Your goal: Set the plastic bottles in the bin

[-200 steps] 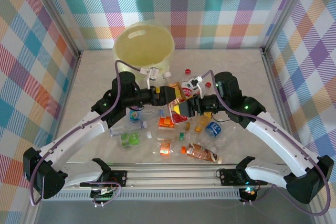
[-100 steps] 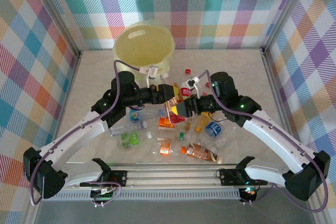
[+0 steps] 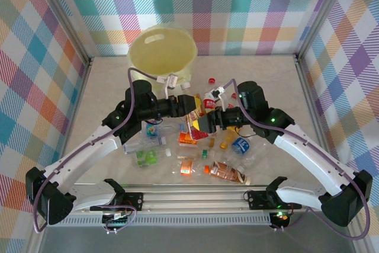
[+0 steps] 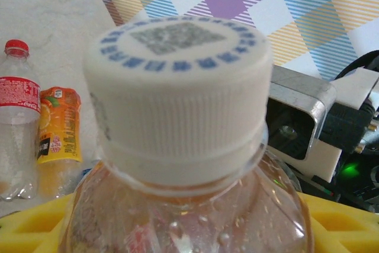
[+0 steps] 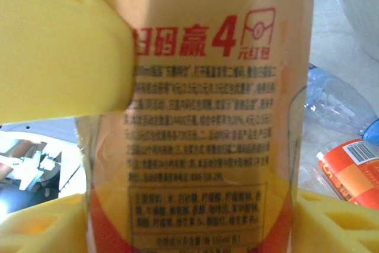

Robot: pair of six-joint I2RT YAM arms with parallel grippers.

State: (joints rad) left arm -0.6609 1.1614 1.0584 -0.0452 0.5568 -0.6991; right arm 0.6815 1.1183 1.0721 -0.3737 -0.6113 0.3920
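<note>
L wrist cam: bottle [image 4: 183, 217] w/ white QR-code cap [image 4: 177, 87]. R cam: label [image 5: 207, 146], red "4". Left gripper [image 3: 194, 109] & right gripper [image 3: 203, 125] both clamp it.

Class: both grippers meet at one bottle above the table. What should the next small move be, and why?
Probably the right gripper should open. It and the left gripper both seem shut on the same orange-label bottle. The left gripper is nearer the bin, so it could then carry the bottle over alone.
</note>
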